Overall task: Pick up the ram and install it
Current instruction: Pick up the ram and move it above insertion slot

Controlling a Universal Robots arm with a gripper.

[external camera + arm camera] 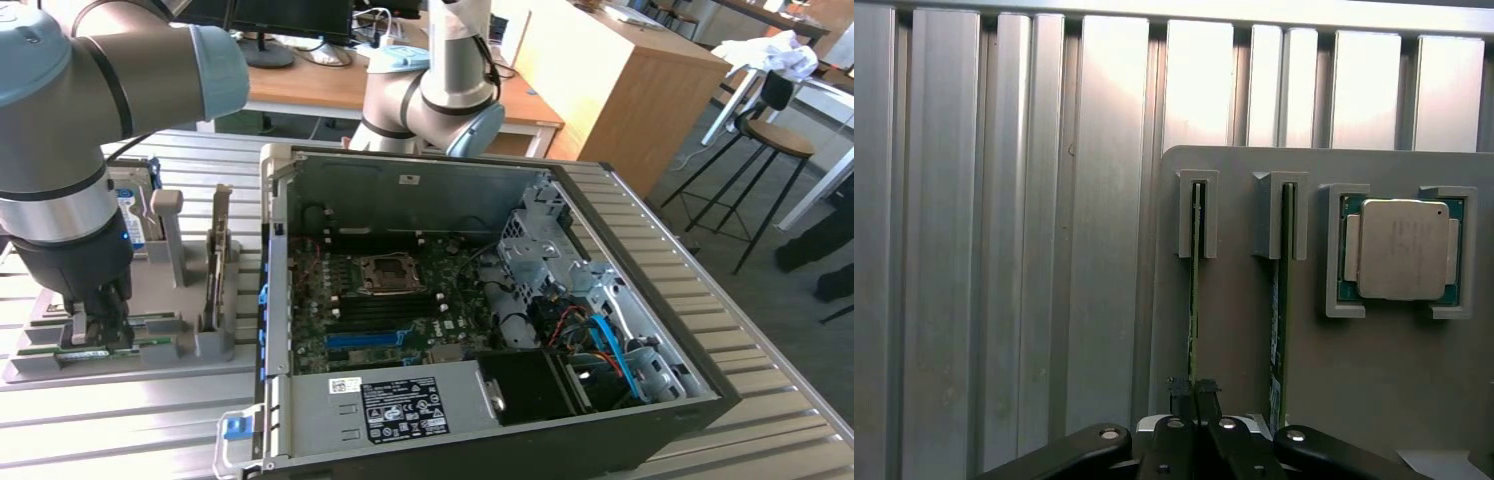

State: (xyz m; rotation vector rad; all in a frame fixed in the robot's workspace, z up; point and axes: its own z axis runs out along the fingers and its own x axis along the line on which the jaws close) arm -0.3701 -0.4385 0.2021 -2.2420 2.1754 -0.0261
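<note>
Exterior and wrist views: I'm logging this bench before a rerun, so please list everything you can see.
ram: one, green, on edge in the holder
card: one, green, next slot over
processor: one, silver, holder's pocket
holder: one, grey, on the table, exterior view's left of the case
case: one, grey and black, open, mid-table
motherboard: one, dark, inside the case
stool: one, black with wooden seat, exterior view's far right
table: one, silver slats, under holder and case
arm: two, grey and pale blue, one over the holder, one behind the case
gripper: one, black, shut on the ram
</note>
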